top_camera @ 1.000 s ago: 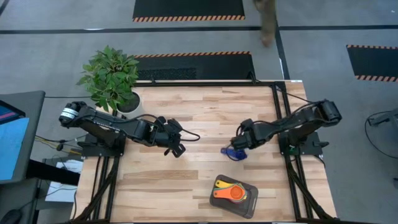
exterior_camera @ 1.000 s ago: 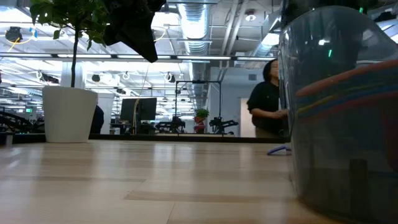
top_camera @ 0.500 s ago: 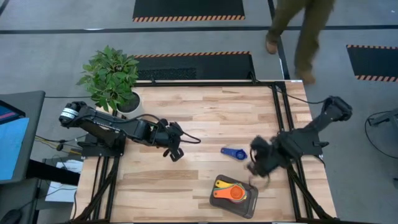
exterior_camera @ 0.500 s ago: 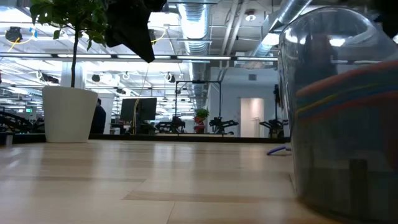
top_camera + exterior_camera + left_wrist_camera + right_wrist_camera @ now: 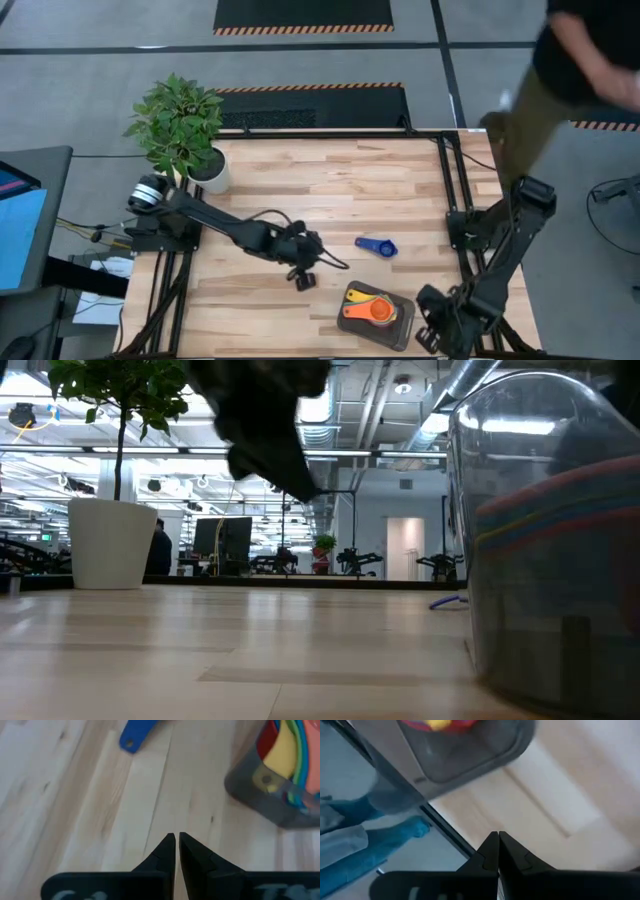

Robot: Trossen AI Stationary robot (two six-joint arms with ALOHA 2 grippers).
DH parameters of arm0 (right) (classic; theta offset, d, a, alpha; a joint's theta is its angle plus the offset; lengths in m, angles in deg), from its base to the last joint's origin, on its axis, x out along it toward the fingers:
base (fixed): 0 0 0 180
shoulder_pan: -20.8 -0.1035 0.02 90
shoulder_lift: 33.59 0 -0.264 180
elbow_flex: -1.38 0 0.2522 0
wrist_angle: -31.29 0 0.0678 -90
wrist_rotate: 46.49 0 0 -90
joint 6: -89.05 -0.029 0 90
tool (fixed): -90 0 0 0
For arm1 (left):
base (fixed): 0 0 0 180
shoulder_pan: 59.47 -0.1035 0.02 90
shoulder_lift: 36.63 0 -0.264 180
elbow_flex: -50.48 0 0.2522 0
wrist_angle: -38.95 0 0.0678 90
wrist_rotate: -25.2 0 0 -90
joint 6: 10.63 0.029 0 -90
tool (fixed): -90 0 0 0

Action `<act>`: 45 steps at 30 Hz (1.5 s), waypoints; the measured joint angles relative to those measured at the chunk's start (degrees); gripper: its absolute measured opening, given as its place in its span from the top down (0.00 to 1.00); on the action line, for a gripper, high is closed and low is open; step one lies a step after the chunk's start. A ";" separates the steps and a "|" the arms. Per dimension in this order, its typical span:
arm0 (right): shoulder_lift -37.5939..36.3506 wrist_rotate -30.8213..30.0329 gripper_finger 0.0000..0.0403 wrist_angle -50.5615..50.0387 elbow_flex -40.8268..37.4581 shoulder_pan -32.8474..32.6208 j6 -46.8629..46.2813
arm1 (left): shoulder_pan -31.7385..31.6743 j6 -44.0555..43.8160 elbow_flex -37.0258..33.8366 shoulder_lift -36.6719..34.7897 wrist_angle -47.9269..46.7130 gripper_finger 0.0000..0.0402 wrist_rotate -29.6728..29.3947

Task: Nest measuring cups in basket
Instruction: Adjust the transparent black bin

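A dark blue measuring cup [image 5: 377, 245] lies alone on the table's middle right; its handle [image 5: 136, 735] shows in the left wrist view, and the cup [image 5: 447, 601] in the low view. The dark grey basket [image 5: 402, 318] sits near the table's near edge and holds nested cups [image 5: 368, 308], with orange, yellow and red showing. My left gripper [image 5: 304, 278] is shut, above the table to the left of the basket [image 5: 250, 790]. My right gripper [image 5: 428, 315] is shut, at the near right edge beside the basket [image 5: 470, 765].
A potted plant [image 5: 182, 125] stands at the table's far left corner. A person [image 5: 570, 70] walks past beyond the far right corner. Bare wood lies between my left gripper and the blue cup. The table's near edge [image 5: 447, 832] runs close to my right gripper.
My right gripper has left the blue cup's side and swung toward the table's near right edge, ending beside the basket. My left gripper has moved right and toward the near edge, closer to the basket. The blue cup has stayed on the table.
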 joint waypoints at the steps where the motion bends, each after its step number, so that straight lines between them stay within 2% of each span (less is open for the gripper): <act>1: 1.21 0.86 0.95 1.36 0.00 -0.38 -0.08 | -0.04 0.26 0.69 1.23 0.49 0.97 0.00; 8: 8.45 2.72 0.97 5.26 0.46 -0.93 -0.67 | 0.13 3.60 7.91 9.53 2.70 0.97 1.73; 12: 10.32 2.72 0.94 5.58 0.77 -0.13 -0.96 | 0.61 5.03 11.72 12.47 3.48 0.97 1.86; 17: 11.29 1.04 0.93 5.36 0.75 2.31 0.21 | 0.89 4.47 15.23 15.88 3.20 0.97 5.25; 23: 11.10 -1.79 0.98 2.02 0.76 5.11 1.52 | 3.18 1.94 17.10 17.05 2.98 0.97 5.47; 32: 11.12 -1.74 0.92 -1.09 0.76 7.02 4.91 | 5.55 -1.58 18.27 17.00 3.15 0.97 5.61; 41: 11.12 -3.20 0.97 -2.10 0.74 8.95 5.06 | 7.08 -3.23 18.27 17.00 2.31 0.97 5.45; 45: 11.12 -3.43 0.96 -2.64 0.72 8.96 5.03 | 7.06 -3.65 18.27 17.00 2.11 0.97 5.41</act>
